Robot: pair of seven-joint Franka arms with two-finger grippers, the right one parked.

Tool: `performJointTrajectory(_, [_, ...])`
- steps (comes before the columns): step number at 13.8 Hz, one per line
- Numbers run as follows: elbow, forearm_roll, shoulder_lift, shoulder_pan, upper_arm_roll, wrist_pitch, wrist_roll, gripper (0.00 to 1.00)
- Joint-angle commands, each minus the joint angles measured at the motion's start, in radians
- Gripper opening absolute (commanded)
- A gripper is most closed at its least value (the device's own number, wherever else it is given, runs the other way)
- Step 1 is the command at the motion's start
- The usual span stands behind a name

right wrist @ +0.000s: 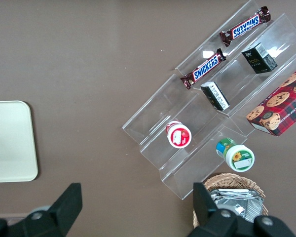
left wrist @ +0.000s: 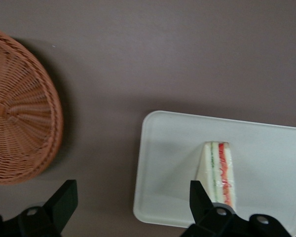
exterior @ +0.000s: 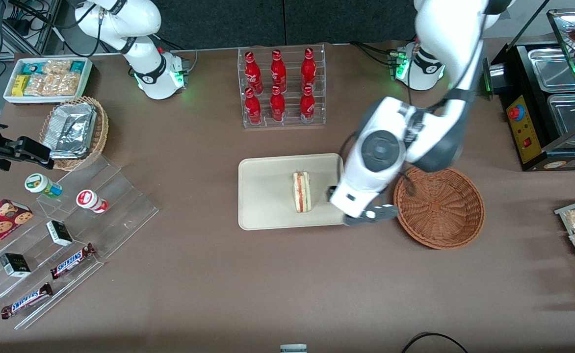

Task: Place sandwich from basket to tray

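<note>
The sandwich, a pale wedge with red and green filling lines, lies on the cream tray, near the middle, only slightly toward the tray end closest to the basket. The round reddish-brown wicker basket stands beside the tray toward the working arm's end of the table, with nothing in it. My left gripper hangs over that end of the tray, between sandwich and basket. It is open and holds nothing; one black finger shows next to the sandwich.
A clear rack of red bottles stands farther from the front camera than the tray. Clear stepped shelves with snacks, a foil-tray basket and a white snack bin lie toward the parked arm's end. A food warmer stands at the working arm's end.
</note>
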Motion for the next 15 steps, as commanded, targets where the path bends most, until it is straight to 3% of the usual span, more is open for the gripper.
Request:
performJointTrajectory(1, [-0.054,-0.04,-0.067,0.082,-0.007,-0.029,0.093,1.0])
performJointTrajectory(6, [-0.132,-0.041,-0.177,0.211,-0.006,-0.078,0.263,1.0])
performJointTrajectory(15, [-0.178,-0.024,-0.455,0.44,-0.026,-0.386,0.489,1.0])
